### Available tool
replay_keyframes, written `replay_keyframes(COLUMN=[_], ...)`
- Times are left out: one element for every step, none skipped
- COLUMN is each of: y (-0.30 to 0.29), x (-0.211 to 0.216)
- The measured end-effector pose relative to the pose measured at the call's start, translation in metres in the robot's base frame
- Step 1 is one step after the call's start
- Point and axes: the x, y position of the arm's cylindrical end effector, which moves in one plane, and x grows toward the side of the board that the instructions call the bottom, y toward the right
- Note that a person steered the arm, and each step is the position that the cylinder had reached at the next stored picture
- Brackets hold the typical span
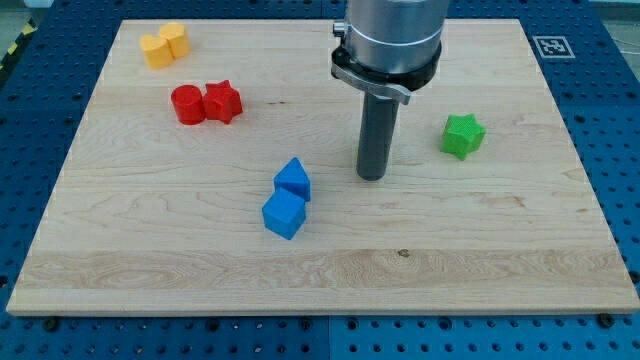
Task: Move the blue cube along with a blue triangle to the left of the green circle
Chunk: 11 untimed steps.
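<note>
Near the middle of the wooden board [330, 270], my tip [371, 178] rests on the wood; it serves as the landmark for all positions below. This arm carries no jaws, only a straight dark rod, so no open or closed state applies.

Blue triangle [293, 179]: to the view's left of my tip, near it but apart, a strip of bare wood between them. Roughly level with the tip.

Blue cube [283, 214]: left of and below my tip, further off than the triangle. It touches the triangle's lower edge; the two sit as a pair.

Green block [463, 135]: to the view's right of my tip and slightly above it, well apart. Its outline looks star-like rather than round; exact shape uncertain.

Red round block [187, 104] and red star [222, 101]: to the view's left of and above my tip, well apart. They touch each other, round one on the left.

Two yellow blocks, [156, 49] and [175, 38]: furthest from my tip, toward the view's top-left corner, pressed together. Shapes not clear enough to record.

Rod's metal housing [388, 40] stands directly above my tip, covering part of the board's top edge.
</note>
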Motion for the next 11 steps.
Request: replay_keyframes(y=[-0.017,-0.04,-0.064,-0.085,-0.105,-0.113,-0.107,-0.097,-0.09,-0.084,-0.08], x=[0.022,0.054,0.084,0.097,0.095,0.089,0.084,0.067,0.05,0.031,0.011])
